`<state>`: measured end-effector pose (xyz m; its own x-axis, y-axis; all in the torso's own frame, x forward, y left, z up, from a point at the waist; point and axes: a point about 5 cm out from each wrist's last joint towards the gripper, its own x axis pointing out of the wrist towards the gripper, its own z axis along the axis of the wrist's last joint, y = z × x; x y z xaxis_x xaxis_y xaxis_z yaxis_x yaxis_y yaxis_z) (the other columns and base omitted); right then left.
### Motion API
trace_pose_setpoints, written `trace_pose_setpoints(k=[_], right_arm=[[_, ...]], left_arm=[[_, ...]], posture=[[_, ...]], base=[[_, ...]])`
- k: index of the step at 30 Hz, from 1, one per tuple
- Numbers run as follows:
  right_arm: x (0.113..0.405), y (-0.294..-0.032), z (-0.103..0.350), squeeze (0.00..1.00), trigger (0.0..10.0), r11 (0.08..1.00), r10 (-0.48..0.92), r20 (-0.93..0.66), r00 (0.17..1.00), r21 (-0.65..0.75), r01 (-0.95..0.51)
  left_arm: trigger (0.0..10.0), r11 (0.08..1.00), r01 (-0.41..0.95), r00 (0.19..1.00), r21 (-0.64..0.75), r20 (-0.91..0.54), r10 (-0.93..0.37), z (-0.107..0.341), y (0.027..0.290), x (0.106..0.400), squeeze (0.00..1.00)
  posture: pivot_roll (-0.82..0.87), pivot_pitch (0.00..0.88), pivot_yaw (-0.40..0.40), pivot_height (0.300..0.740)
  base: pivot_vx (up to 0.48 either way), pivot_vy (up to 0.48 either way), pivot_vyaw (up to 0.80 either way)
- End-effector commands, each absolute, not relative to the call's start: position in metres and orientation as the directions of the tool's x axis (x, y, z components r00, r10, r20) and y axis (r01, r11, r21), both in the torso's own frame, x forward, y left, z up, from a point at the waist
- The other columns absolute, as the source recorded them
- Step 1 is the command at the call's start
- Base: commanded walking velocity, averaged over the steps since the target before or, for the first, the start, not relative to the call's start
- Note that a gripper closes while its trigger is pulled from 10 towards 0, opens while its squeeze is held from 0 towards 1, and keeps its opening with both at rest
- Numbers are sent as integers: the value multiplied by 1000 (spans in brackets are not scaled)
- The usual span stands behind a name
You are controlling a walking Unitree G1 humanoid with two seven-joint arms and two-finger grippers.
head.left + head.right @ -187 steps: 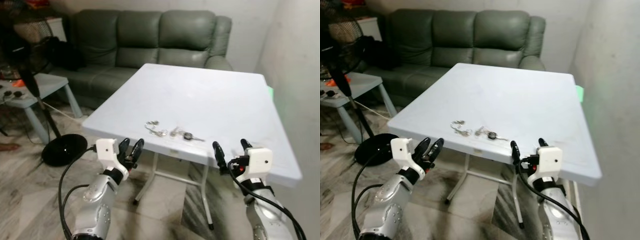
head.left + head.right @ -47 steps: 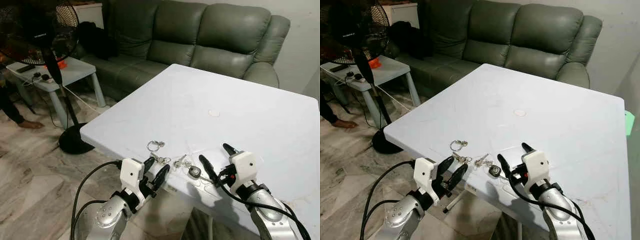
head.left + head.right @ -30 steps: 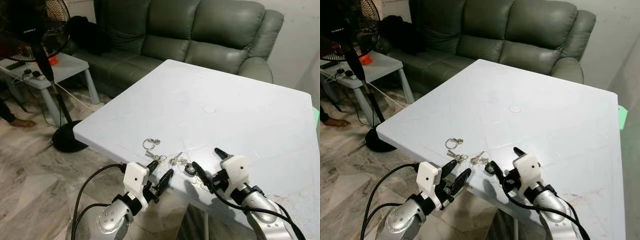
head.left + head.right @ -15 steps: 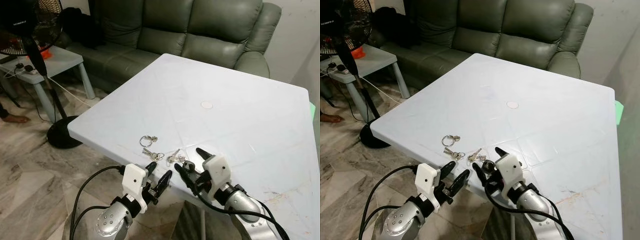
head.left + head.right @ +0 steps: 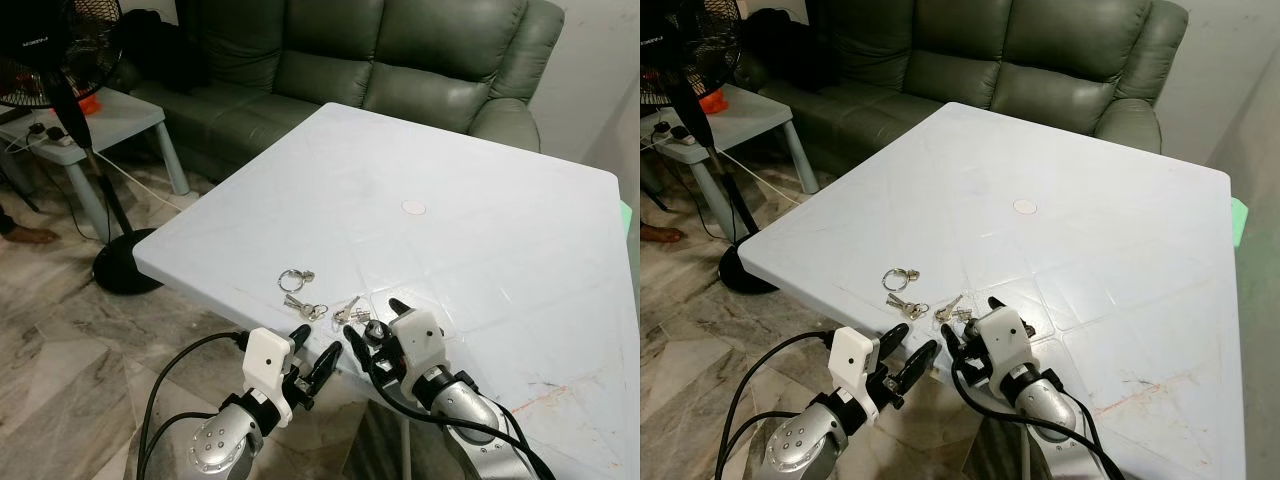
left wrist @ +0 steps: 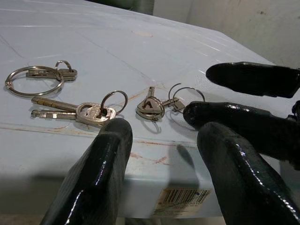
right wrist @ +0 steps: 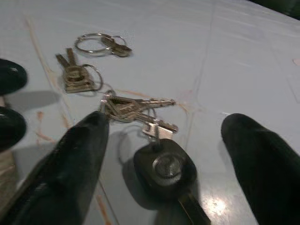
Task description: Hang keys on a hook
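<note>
Loose keys (image 5: 322, 310) lie scattered near the front edge of a white folding table (image 5: 480, 230). The right gripper (image 5: 372, 323) reaches over them, its fingers spread wide to either side of a black-headed key (image 7: 165, 168), not touching it. The left gripper (image 5: 310, 360), also spread, hovers just off the table's edge, pointing at the keys. Behind the table stand a green sofa (image 5: 380, 60), a standing fan (image 5: 60, 70) and a small side table (image 5: 110, 115).

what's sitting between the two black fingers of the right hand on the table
In the right wrist view, the black-headed key lies on the white table between the open right hand's fingers, joined to a bunch of silver keys just beyond it.
</note>
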<state>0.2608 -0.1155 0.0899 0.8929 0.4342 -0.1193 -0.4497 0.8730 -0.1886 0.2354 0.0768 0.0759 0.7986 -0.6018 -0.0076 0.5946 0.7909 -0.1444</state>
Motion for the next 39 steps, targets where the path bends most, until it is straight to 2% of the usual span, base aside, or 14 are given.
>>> trace_pose_setpoints(k=[1,4,7,8,9,15,20,21,26,27,30,32,33,39], right_arm=[[261,-114,90,0,0,875,427,-124,896,-192,-443],[261,-113,90,0,0,874,428,-131,894,-194,-446],[261,-112,88,0,2941,871,425,-144,893,-203,-447],[261,-112,89,0,2941,870,430,-144,891,-197,-452],[261,-111,89,0,0,869,432,-142,890,-198,-454],[262,-106,92,0,431,871,438,-136,888,-182,-457],[264,-105,94,0,2510,875,434,-133,891,-173,-452],[264,-104,95,0,627,876,432,-131,892,-172,-450],[264,-104,96,0,0,878,429,-125,895,-175,-445],[264,-104,96,0,1569,879,427,-127,895,-174,-444],[264,-103,97,0,2078,878,431,-128,893,-171,-447],[264,-102,97,0,3804,877,431,-129,893,-172,-449],[265,-101,96,0,7608,877,428,-139,893,-174,-447],[265,-101,96,0,7608,877,428,-139,893,-174,-447]], left_arm=[[10000,787,603,794,-127,3,-608,81,76,234,0],[10000,788,603,794,-124,2,-608,81,76,234,0],[10000,789,602,795,-123,1,-606,81,76,233,0],[10000,789,601,795,-123,1,-606,81,75,233,0],[10000,790,601,796,-123,1,-605,81,76,233,0],[10000,793,596,799,-122,0,-601,80,76,232,0],[10000,795,594,801,-121,-2,-599,80,76,231,0],[10000,796,594,801,-121,-2,-598,80,77,231,0],[10000,798,591,803,-119,-4,-596,80,77,230,0],[10000,798,591,803,-119,-4,-595,80,77,230,0],[10000,798,590,804,-118,-5,-595,80,77,230,0],[10000,799,589,804,-118,-6,-594,80,77,230,0],[10000,800,589,805,-118,-7,-594,79,77,229,0],[10000,800,589,805,-118,-7,-594,79,77,229,0]], posture=[[50,76,-30,740],[51,77,-31,740],[56,75,-34,740],[56,75,-34,740],[58,74,-35,740],[63,72,-38,740],[66,73,-39,740],[67,73,-39,740],[70,76,-41,740],[70,77,-41,740],[71,78,-41,740],[71,79,-41,740],[71,79,-42,740],[71,79,-42,740]], base=[[0,0,0],[0,0,0],[0,0,0],[0,0,0],[0,0,0],[0,0,0],[0,0,0],[0,0,0],[0,0,0],[0,0,0],[0,0,0],[0,0,0],[0,0,0],[0,0,0]])
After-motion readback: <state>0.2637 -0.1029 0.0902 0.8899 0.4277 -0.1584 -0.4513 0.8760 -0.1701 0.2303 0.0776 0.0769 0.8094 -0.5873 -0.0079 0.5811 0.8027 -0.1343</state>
